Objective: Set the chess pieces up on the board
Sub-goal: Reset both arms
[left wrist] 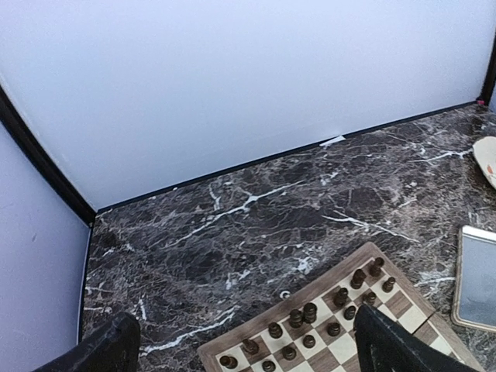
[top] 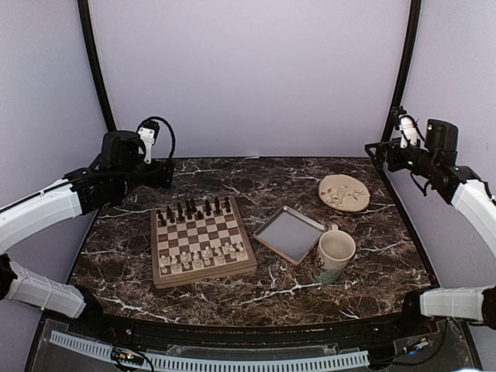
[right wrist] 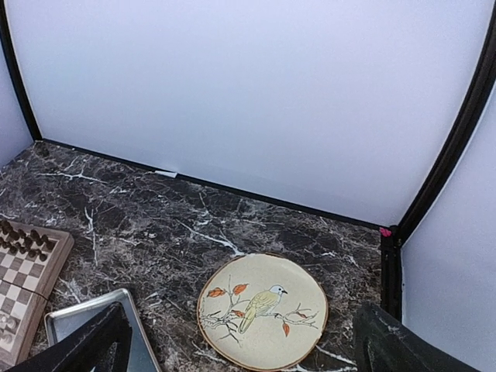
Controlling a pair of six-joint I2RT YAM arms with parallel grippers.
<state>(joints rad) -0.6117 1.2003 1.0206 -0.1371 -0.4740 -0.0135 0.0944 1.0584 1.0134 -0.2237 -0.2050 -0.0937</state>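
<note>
Plainly, the main hazard is disturbance. The cream-white chess pieces (top: 203,256) stand packed in the board's (top: 204,276) two near rows, so an end effector coming down among them with its fingers wide could topple neighbours (they are tiny and closely set). The dark chessmen (top: 194,209) on the board's far rows face the same risk. A reach from the right would also pass over the mug (top: 335,256) and the grey tray (top: 291,232), both just right of the board, and could clip either.

The left end effector (top: 164,173) hangs over the counter (top: 232,178) just beyond the board's far-left corner, spread and empty. The right end effector (top: 378,153) is well apart from the board, far to its right past the bird plate (top: 343,192), also spread and holding nothing. I cannot tell whether every piece sits on its proper square.
</note>
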